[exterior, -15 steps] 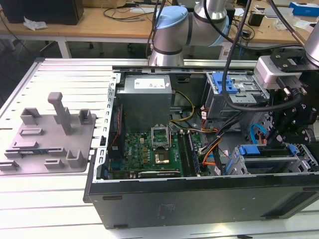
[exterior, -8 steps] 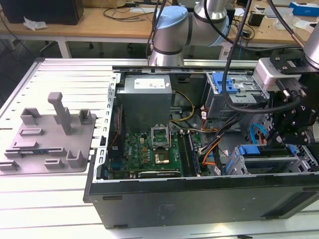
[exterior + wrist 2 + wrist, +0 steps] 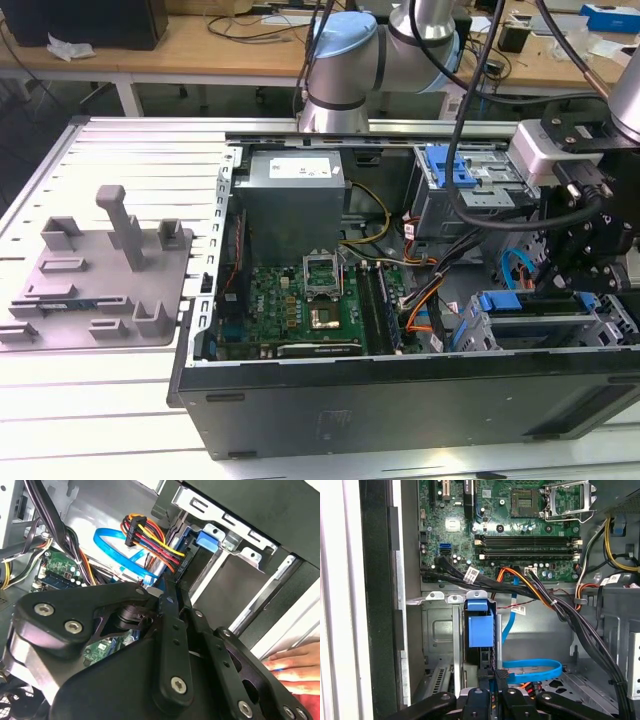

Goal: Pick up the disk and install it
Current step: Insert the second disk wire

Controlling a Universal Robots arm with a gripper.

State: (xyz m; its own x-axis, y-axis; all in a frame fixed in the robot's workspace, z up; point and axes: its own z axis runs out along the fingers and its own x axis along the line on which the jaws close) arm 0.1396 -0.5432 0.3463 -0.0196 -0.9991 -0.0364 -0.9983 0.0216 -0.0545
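The disk (image 3: pixel 528 302), with its bright blue bracket, stands on edge in the grey drive cage (image 3: pixel 490 335) at the front corner of the open computer case, on the exterior view's right. In the first wrist view the blue bracket of the disk (image 3: pixel 480 624) sits in the cage slot, with its dark body running back to my gripper (image 3: pixel 490 681). My gripper (image 3: pixel 555 283) hangs just over the cage. In the second wrist view my gripper (image 3: pixel 172 589) has its black fingers drawn together on the rear end of the disk (image 3: pixel 189 547).
A second drive with a blue bracket (image 3: pixel 450 165) sits in the upper cage. Cable bundles (image 3: pixel 530 592) and a blue data cable (image 3: pixel 532 666) run beside the slot. A person's hand (image 3: pixel 295 665) rests outside the case. A grey plastic stand (image 3: pixel 100 270) lies at the exterior view's left.
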